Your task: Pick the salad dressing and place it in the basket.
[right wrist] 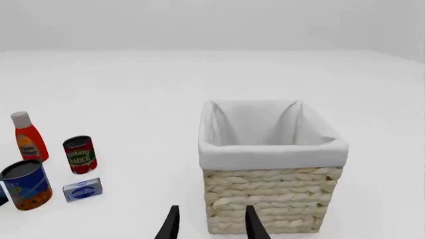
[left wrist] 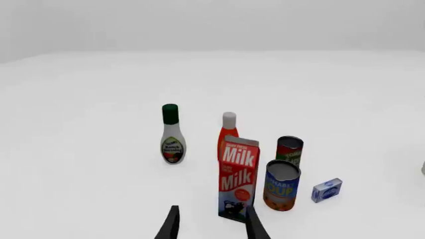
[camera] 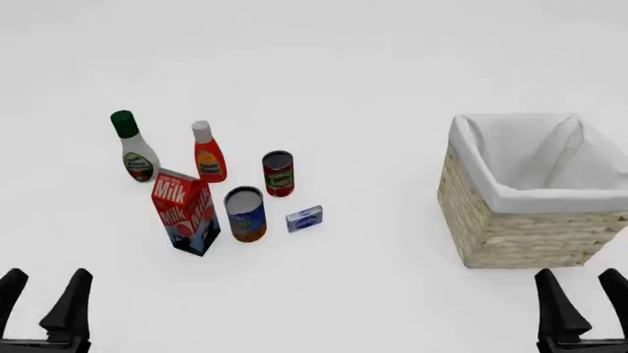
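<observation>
Salad dressing (left wrist: 172,134) first, from my left wrist camera: the bottle stands upright on the white surface (left wrist: 79,149), cap up, so its long axis is vertical. It sits ahead of my left gripper (left wrist: 211,224), beyond the milk carton (left wrist: 238,179) and off to the side of it. The gripper's fingers are spread apart with nothing between them. A red bottle (left wrist: 228,130) stands just past the carton, and two cans (left wrist: 282,185) sit beside it.

From the front camera, the salad dressing (camera: 132,147) is the far-left item of the grocery cluster, with the red bottle (camera: 207,153) just to its right and the milk carton (camera: 184,212) nearer to me. My left gripper (camera: 44,303) waits at the near left edge, open and empty; the right gripper (camera: 579,305) is at the near right, also open. The left arm is clearly the closer one, and I judge a reach forward, passing left of the carton, would do it. The basket (camera: 530,228) stands well apart on the right.

Through the right wrist camera, the basket (right wrist: 269,199) sits directly ahead of the open right gripper (right wrist: 211,224); the dressing is out of this view.
</observation>
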### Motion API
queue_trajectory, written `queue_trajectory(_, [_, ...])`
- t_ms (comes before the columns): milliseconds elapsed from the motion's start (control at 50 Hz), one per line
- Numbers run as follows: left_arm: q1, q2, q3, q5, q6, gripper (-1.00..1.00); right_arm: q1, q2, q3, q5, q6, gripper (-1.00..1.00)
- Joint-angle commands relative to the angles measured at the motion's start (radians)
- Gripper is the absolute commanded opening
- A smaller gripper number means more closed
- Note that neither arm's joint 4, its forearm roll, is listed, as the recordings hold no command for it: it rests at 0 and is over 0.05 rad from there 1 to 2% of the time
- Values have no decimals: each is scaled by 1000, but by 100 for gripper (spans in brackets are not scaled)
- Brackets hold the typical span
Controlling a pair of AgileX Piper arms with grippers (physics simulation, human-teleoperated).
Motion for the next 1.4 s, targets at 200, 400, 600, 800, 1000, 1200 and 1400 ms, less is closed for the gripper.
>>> queue_trajectory(200, [-13, -10, -49, 41, 0, 100, -9, -27, -16, 31, 3, 100])
queue_trajectory(400, [33, 391, -260, -119, 42, 100, -27, -22, -42, 37, -19, 100])
queue_trajectory(600, [44, 692, -479, -175, 100, 100, -32, -7, -54, 28, -14, 100])
queue_trajectory(800, [75, 873, -711, -141, 145, 100, -33, 6, -51, 16, -14, 100])
queue_trajectory(1000, [85, 1117, -936, -96, 110, 100, -39, 9, -52, 22, -12, 100])
queue_trajectory(1200, [107, 1301, -1098, -60, 119, 100, -43, 10, -44, 20, -10, 100])
queue_trajectory(1400, [135, 1454, -1249, -9, 95, 100, -43, 8, -39, 21, -6, 100])
